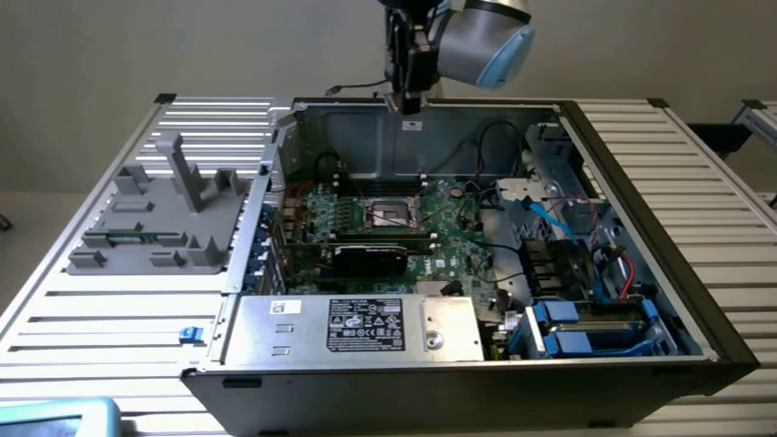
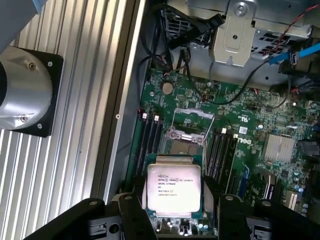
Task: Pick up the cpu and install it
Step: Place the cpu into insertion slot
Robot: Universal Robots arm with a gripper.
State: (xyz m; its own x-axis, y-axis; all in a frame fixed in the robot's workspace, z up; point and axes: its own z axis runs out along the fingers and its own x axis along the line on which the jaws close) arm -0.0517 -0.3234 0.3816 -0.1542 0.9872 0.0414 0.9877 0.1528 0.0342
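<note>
Slatted metal table (image 1: 109, 319) carrying an open computer case (image 1: 631, 209), seen from above in the exterior view. A grey moulded fixture (image 1: 158, 218) lies at the left of that frame and a silver power-supply box (image 1: 352, 328) sits along the case's lower edge.

The gripper (image 1: 410, 100) hangs at the upper centre of the exterior view, over the far wall of the case and well above the motherboard (image 1: 425, 237).

In the wrist view the gripper (image 2: 175, 215) has its jaws pinching the cpu (image 2: 173, 186) by two opposite edges. One black finger (image 2: 132, 212) stands on each side, and the printed metal plate faces the camera.

The socket (image 1: 391, 214), at the middle of the board, is open. Its frame is raised and its seat (image 2: 187, 137) is empty. The chip is clear of the board, short of the socket.

Progress, as judged: the pick-up is done. The install is not, since the chip is neither over the seat nor set into it, and the socket frame is not yet closed.
</note>
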